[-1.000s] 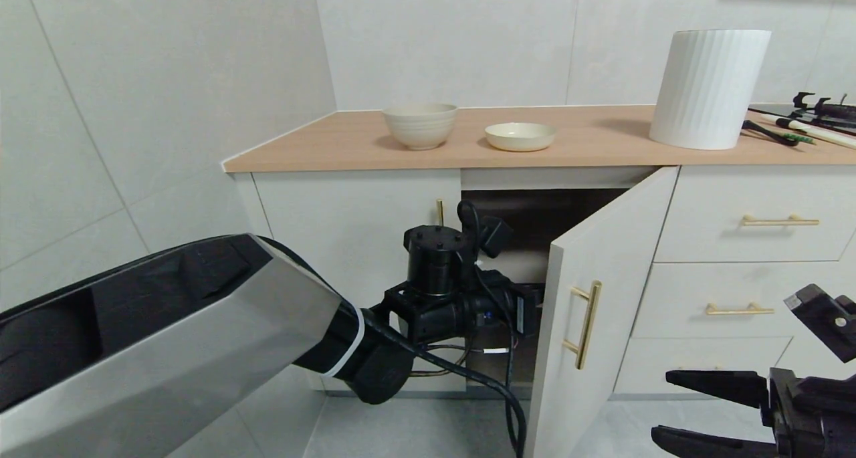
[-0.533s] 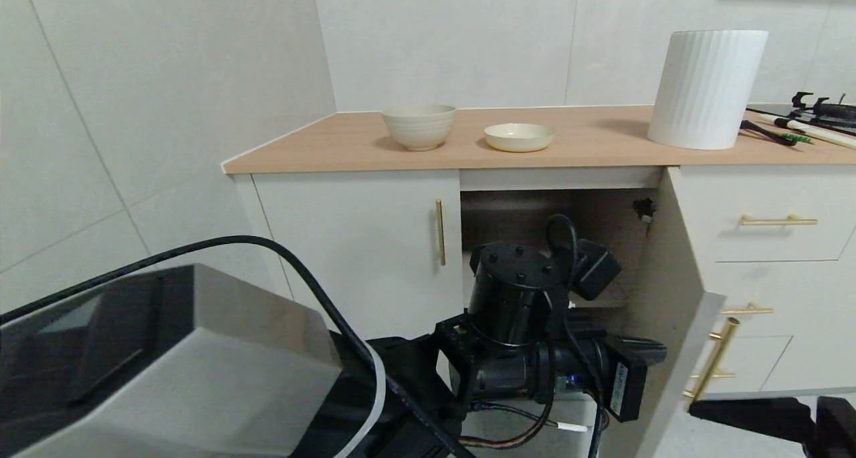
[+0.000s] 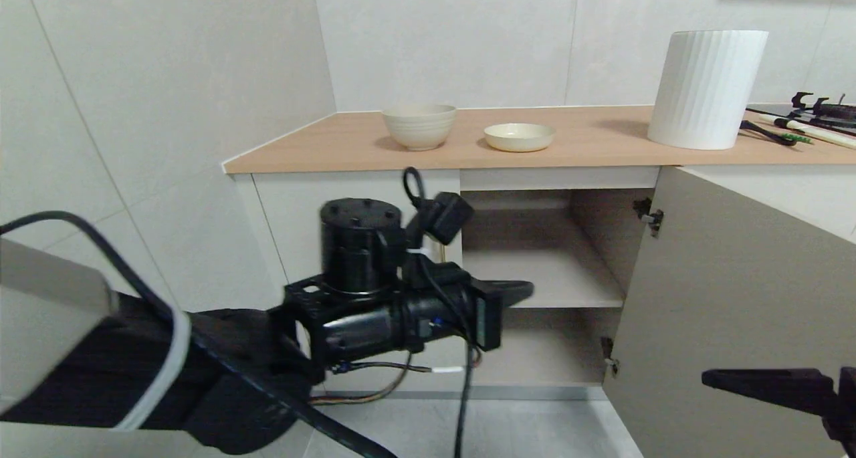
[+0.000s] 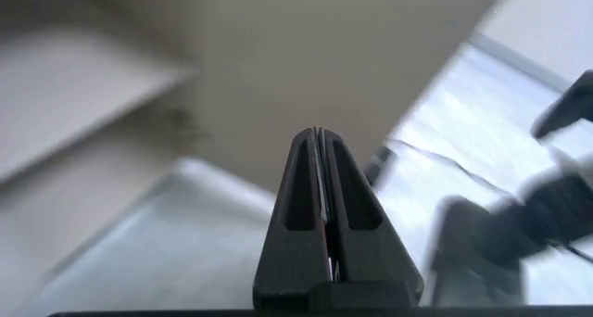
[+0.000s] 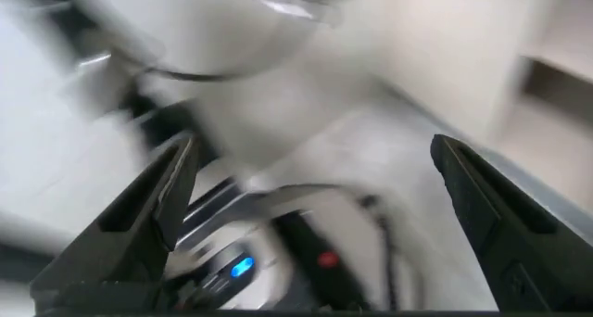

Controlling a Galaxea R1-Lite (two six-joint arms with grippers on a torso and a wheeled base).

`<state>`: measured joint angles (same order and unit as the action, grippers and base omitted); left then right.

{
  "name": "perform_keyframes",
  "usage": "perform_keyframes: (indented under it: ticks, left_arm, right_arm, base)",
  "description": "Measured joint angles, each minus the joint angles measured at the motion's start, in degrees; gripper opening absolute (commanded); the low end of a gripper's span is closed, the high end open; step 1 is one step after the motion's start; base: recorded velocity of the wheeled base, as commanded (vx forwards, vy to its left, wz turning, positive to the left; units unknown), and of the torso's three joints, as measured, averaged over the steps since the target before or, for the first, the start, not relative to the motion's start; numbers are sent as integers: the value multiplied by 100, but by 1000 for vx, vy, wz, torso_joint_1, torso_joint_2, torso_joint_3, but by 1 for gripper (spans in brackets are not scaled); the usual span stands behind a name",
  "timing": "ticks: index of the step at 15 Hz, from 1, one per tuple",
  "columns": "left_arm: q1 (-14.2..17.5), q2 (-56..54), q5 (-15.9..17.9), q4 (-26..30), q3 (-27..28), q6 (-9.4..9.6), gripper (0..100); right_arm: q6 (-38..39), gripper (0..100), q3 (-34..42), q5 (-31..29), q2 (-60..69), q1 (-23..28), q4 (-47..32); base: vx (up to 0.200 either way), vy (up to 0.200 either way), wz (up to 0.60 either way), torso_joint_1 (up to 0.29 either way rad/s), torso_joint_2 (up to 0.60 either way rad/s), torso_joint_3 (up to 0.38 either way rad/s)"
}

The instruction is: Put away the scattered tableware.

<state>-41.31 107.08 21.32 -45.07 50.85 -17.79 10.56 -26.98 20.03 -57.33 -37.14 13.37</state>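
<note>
Head view: the white cabinet door (image 3: 735, 297) under the wooden bench (image 3: 588, 140) has swung from partly ajar to wide open, and its inner face is now turned to the camera. This uncovers a pale inner shelf (image 3: 542, 277). The left gripper (image 3: 515, 287) has drawn back from the opening, up and to the left, and hangs in front of the cabinet. Its fingers are clenched together, hold nothing and point right toward the shelf. The right gripper (image 3: 769, 381) sits low at the right, in front of the open door.

On the bench a cream ribbed ceramic bowl (image 3: 419, 125) stands upright with its mouth up. Near it on the right, and apart from it, a shallow cream dish (image 3: 519, 137) also lies mouth up. Both are round, with no long axis. Farther right stands a tall white ribbed cylinder (image 3: 707, 87). Beyond it, thin dark and pale sticks (image 3: 796, 127) lie flat, running lengthwise along the bench.

Left wrist view: the left gripper (image 4: 318, 136) has its dark fingers (image 4: 296, 196) pressed flat against each other with nothing between them. A blurred pale floor lies beyond.

Right wrist view: the right gripper (image 5: 315, 215) has its fingers (image 5: 157, 215) spread wide apart and released, gripping nothing.
</note>
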Motion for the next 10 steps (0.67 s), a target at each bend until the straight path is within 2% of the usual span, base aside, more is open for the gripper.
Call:
perform_keyframes:
  ticks: [2, 4, 8, 10]
  left_arm:
    - [568, -725, -11, 379, -523, 5, 0]
    - [1167, -1588, -15, 1050, -953, 11, 0]
    - [2625, -3187, -30, 2458, -1301, 99, 0]
    - [3134, -3639, -30, 2906, -1179, 148, 0]
  right_arm:
    - [0, 100, -439, -742, -636, 13, 11]
    - [6, 100, -1084, -1226, -1370, 68, 56]
    - [17, 100, -2605, -1477, -2632, 355, 165]
    - [104, 100, -2961, -1558, -2996, 506, 151]
  base:
    - [0, 0, 0, 0, 0, 0]
    - [0, 0, 0, 0, 0, 0]
    - [0, 0, 0, 0, 0, 0]
    - [0, 0, 0, 0, 0, 0]
